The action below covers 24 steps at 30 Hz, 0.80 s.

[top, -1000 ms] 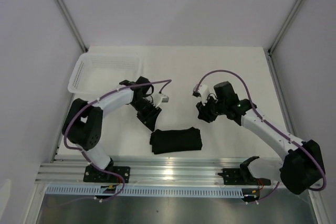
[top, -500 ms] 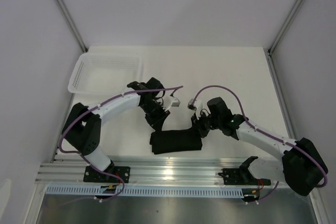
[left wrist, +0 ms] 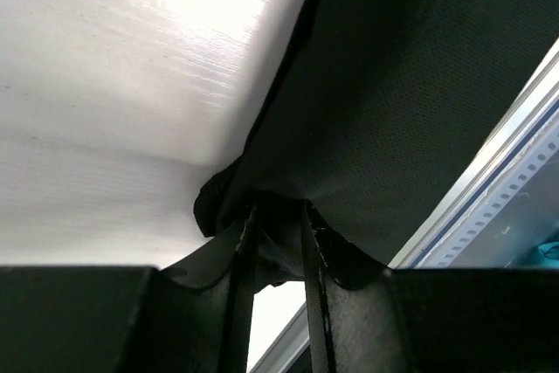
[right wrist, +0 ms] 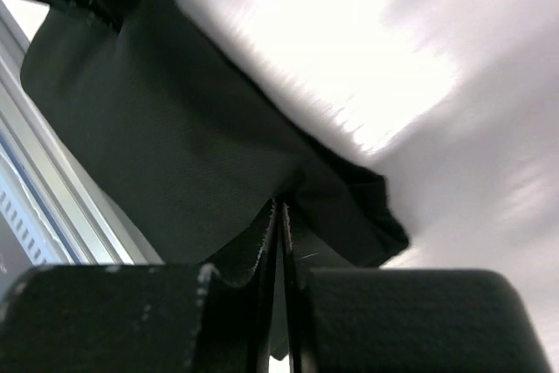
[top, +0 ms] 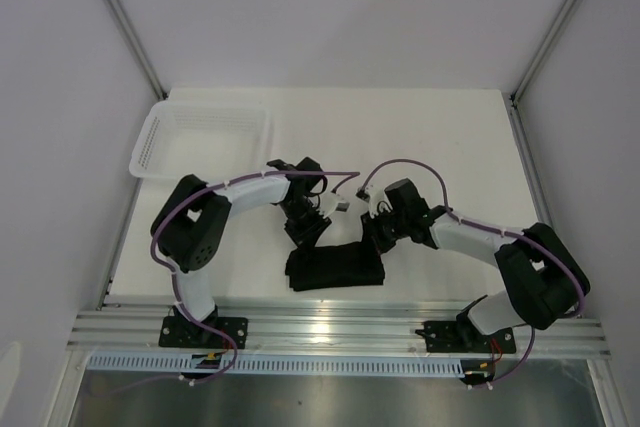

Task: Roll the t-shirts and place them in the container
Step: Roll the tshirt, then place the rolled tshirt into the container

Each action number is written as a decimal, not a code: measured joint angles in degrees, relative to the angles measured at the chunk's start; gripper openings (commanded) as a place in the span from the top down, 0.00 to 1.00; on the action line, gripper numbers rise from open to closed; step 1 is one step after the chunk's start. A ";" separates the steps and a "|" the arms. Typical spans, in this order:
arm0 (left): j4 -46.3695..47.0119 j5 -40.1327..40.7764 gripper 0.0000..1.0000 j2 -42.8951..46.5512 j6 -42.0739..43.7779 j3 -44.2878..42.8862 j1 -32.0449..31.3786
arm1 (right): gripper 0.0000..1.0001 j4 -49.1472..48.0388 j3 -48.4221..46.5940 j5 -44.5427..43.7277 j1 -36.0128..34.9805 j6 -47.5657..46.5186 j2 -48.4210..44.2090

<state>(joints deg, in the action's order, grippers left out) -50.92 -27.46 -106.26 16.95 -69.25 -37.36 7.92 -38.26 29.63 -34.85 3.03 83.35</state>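
t-shirt (top: 335, 269): folded into a squat black rectangle, flat on the counter (top: 440, 137), near-centre, just ahead of the aluminium rail (top: 330, 327) at the near edge.

left gripper (top: 306, 237): down on the shirt's far-left corner. Wrist view shows a wad of black cloth bunched between the fingers (left wrist: 240, 255), but it is not yet pinching the t-shirt edge, with a narrow gap left between the jaws.

right gripper (top: 379, 243): down on the far-right corner. Fingers (right wrist: 267, 242) are pressed almost together with a thin fold of the cloth caught at the tips, so it is pinching the shirt.

Both grippers sit on the far edge, one per corner. The rest of the shirt lies between them and toward the near side.

Cloth: matte, soft, fine knit weave visible up close, corners rumpled at the grippers. Counter: smooth white, glare patches in both wrist views.

White mesh plastic basket (top: 150, 142): far-left, rectangular with rounded corners, well apart from the shirt.
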 measured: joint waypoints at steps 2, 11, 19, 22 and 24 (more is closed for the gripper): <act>0.11 0.35 0.70 -0.17 -0.20 -0.15 0.17 | 0.92 -0.02 -0.46 -0.09 1.07 0.35 0.02; 0.59 1.36 0.66 -0.87 -0.48 -0.70 0.90 | 0.82 1.92 -2.95 -0.11 3.19 -0.02 1.33; -1.01 1.27 0.59 1.27 -0.37 -6.08 2.64 | 0.56 5.22 -6.34 -5.44 -0.28 -8.98 -8.68; -1.97 0.52 0.56 3.23 0.22 -8.72 2.82 | 0.56 5.22 -6.80 -4.87 -0.13 -8.31 -12.00; -2.36 0.13 0.54 3.61 1.31 -10.49 2.56 | 0.55 5.01 -7.28 -4.79 1.49 -6.01 -12.15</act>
<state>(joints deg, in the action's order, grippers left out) -53.28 -27.33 -102.65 18.26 -79.75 -34.81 12.93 -45.54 24.84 -33.36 -2.98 71.20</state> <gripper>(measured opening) 0.436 0.441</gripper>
